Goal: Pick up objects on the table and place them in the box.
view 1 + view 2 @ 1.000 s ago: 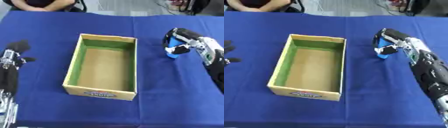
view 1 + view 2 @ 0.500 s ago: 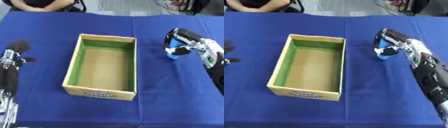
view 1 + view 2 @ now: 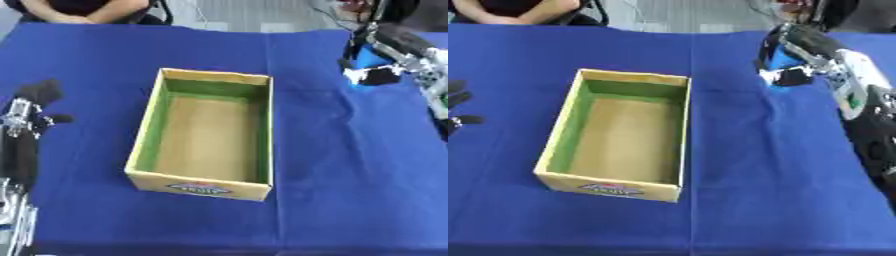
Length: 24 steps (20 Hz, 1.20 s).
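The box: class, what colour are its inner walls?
Green inner walls on the box, above a tan floor; the left eye view shows it best.

The box (image 3: 204, 135) is showing a small oval label (image 3: 201, 188) on its front side, but its words are too blurry to read.

My right hand (image 3: 794, 55) hangs at the far right of the box (image 3: 614, 134), beyond its far right corner, fingers curled round a small blue thing (image 3: 780, 59) that I hold clear of the cloth. My right forearm runs back from it toward the near right, white and silver at the wrist, black lower down. My left hand (image 3: 33, 102) rests well off the box's left wall, level with its middle, fingers relaxed and pointing toward the box; that arm drops straight back toward the near left corner.
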Tool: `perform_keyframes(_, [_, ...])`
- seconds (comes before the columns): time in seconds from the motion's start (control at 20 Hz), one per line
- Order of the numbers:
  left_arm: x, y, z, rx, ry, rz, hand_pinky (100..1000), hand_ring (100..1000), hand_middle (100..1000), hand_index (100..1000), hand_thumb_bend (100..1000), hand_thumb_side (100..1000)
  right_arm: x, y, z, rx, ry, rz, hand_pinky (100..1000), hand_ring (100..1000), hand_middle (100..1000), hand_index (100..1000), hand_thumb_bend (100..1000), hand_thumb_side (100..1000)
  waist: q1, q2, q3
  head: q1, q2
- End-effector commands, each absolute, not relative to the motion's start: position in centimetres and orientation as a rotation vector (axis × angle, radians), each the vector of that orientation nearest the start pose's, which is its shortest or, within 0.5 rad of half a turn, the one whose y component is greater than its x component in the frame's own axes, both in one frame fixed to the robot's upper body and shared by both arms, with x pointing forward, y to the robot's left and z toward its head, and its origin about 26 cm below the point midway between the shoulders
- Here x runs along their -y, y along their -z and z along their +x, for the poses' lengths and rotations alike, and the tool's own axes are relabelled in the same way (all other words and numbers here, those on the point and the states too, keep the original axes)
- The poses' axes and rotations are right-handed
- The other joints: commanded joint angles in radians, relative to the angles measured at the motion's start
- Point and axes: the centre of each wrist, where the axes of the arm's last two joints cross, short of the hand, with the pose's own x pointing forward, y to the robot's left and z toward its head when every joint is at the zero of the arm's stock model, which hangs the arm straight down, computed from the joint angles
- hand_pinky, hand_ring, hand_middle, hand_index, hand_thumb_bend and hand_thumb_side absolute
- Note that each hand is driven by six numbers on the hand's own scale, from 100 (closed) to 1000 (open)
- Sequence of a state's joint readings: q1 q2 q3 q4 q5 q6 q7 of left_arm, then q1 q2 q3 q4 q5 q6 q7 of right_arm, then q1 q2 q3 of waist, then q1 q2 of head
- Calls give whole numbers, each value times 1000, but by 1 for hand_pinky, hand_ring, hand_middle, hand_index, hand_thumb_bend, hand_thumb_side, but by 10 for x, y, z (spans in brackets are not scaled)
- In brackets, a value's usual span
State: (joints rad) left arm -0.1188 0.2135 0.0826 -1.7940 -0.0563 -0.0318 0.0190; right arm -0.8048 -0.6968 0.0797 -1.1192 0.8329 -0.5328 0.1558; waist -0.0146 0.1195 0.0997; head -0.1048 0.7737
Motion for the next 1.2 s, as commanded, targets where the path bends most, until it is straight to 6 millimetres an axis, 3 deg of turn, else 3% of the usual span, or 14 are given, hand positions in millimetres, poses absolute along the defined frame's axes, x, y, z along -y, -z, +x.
perform_keyframes(0.05, [-296, -101, 298, 1954, 195, 281, 629, 865, 867, 814, 432, 1000, 382, -284, 423, 1804, -1571, -1249, 170, 196, 350, 542, 100, 330, -1, -21, -3, 11, -4])
perform_keyframes(0.35, [-296, -100, 298, 1951, 196, 279, 630, 866, 867, 813, 431, 1000, 359, -293, 425, 1882, -1591, -1214, 175, 204, 354, 543, 100, 335, 1, -24, -4, 8, -4])
perform_keyframes(0.85, [-294, -98, 298, 1946, 204, 263, 631, 867, 868, 812, 430, 1000, 268, -308, 446, 2077, -1750, -1038, 175, 206, 356, 544, 100, 341, 6, -27, 5, -15, -4])
perform_keyframes(1.2, [-290, -98, 299, 1949, 213, 244, 632, 868, 868, 812, 429, 1000, 216, -298, 457, 2135, -1836, -898, 181, 207, 351, 534, 100, 335, 10, -27, 14, -38, -4])
